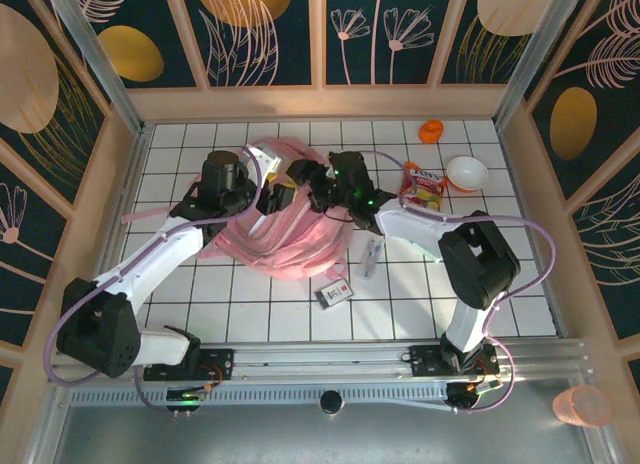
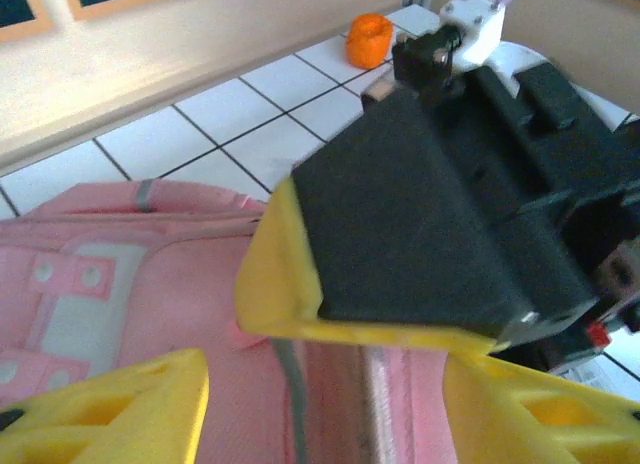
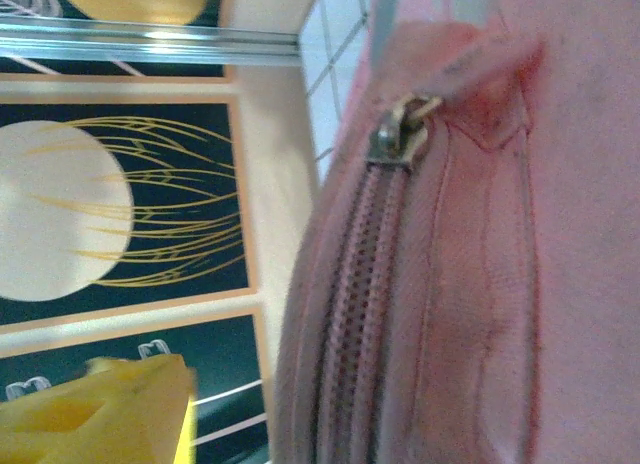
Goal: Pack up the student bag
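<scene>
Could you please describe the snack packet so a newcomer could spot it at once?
Find the pink student bag mid-table. Go right to the white bowl near the far right corner; the snack packet lies just left of it. It alone has red and yellow print.

— Right of the right pincer point(image 1: 290, 192), how many things?
— One orange lump point(image 1: 431, 131), one white bowl point(image 1: 466, 172), one snack packet point(image 1: 423, 186).
— And on its near side?
— One small box point(image 1: 334, 295), one clear tube point(image 1: 370, 256), I think. One pink bag point(image 1: 300, 246) beneath it.
</scene>
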